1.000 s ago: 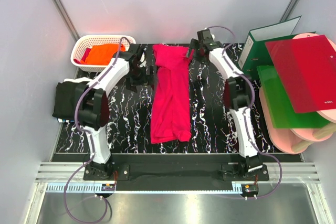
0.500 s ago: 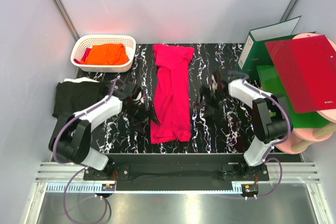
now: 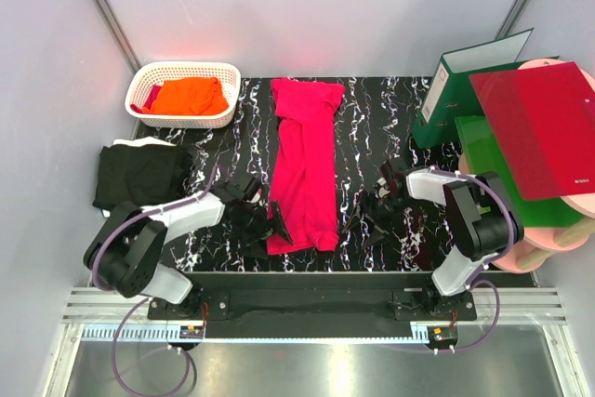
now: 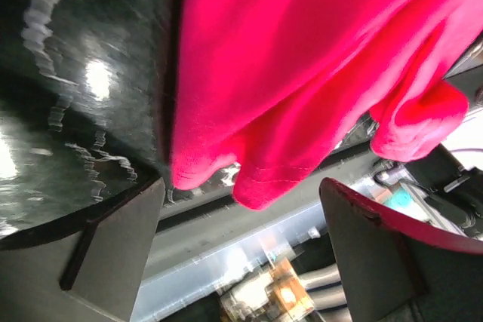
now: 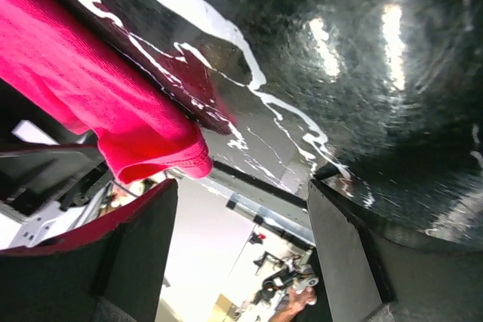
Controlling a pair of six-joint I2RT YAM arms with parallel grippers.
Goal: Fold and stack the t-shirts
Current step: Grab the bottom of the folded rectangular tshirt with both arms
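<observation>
Presently in hand: the crosswise fold of the crimson-pink t-shirt (image 3: 305, 165), as judged from its narrow shape and from the grasp prepared at its near hem.
Position of the crimson-pink t-shirt: it is laid as a long strip down the middle of the tabletop (image 3: 372, 127), with the hem toward the arm bases.
State of the left pincer (image 3: 271, 224): the jaws are held wide. In the wrist view the near-left hem corner is seen between them, not clamped, so nothing is held.
State of the right pincer (image 3: 365, 222): the jaws are held wide, near the near-right hem corner but apart from it. Nothing is held.
Other shirts: the orange t-shirt (image 3: 191, 95) is kept in the white basket (image 3: 186, 68), and the black t-shirt (image 3: 139, 174) is laid at the left edge.
Next move: the right pincer should be brought onto its corner. Both should then be closed on the hem, and the hem carried toward the far end.
</observation>
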